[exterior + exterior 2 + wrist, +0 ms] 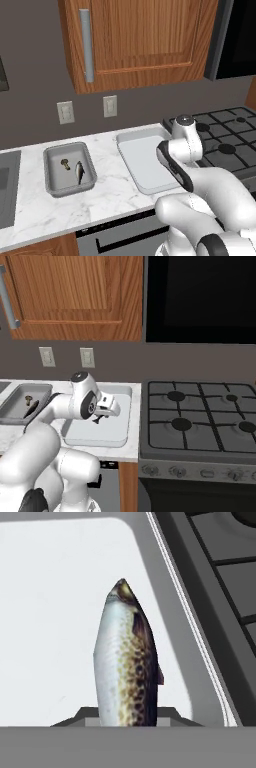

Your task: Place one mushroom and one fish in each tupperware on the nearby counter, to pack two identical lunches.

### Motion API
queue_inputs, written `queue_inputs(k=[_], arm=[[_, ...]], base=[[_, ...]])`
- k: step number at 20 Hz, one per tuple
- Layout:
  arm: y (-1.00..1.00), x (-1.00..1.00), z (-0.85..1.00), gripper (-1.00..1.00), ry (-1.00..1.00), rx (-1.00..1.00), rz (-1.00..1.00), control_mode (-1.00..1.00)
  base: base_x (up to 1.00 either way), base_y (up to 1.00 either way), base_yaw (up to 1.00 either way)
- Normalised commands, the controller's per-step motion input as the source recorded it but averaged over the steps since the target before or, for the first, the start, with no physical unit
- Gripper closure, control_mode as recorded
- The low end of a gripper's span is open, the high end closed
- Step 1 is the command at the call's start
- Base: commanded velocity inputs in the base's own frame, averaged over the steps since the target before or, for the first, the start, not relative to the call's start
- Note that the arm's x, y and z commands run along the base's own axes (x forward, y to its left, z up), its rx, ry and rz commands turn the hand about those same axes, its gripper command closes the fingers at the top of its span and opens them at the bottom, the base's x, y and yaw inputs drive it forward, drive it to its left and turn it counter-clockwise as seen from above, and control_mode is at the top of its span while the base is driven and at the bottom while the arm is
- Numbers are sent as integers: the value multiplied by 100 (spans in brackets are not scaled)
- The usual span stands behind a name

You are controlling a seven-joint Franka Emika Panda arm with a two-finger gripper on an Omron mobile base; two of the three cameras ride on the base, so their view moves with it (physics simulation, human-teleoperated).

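My gripper (pixel 123 717) is shut on a speckled silver-brown fish (pixel 127 662), which sticks out past the fingertips. It hangs over the pale floor of the larger, shallow tupperware (pixel 50 612), near that tub's right-hand wall. In the right base view the gripper (pixel 101 418) hovers above the same tupperware (pixel 95 436), which lies beside the stove. The smaller, darker tupperware (pixel 52 172) stands further left on the white marble counter (pixel 110 195). It holds a mushroom (pixel 65 163) and another fish (pixel 80 171).
The black gas stovetop (pixel 200 416) borders the large tub on the right. A steel sink (pixel 7 185) is sunk into the counter at the far left. Wooden wall cabinets (pixel 140 40) hang overhead, with two wall outlets (pixel 110 106) below them.
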Motion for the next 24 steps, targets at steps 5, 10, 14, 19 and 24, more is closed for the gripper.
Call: queue_inputs(k=[5, 10, 14, 19, 24], arm=[[-4, 22, -21, 100, 0, 0, 0, -100], [-3, 21, -21, 100, 1, 0, 0, -100], [0, 22, -21, 100, 2, 0, 0, -100], [0, 18, -20, 100, 1, 0, 0, -100], [-6, 13, -18, 100, 1, 0, 0, -100]], base=[[0, 0, 0], [0, 0, 0], [0, 0, 0], [0, 0, 0], [0, 0, 0]])
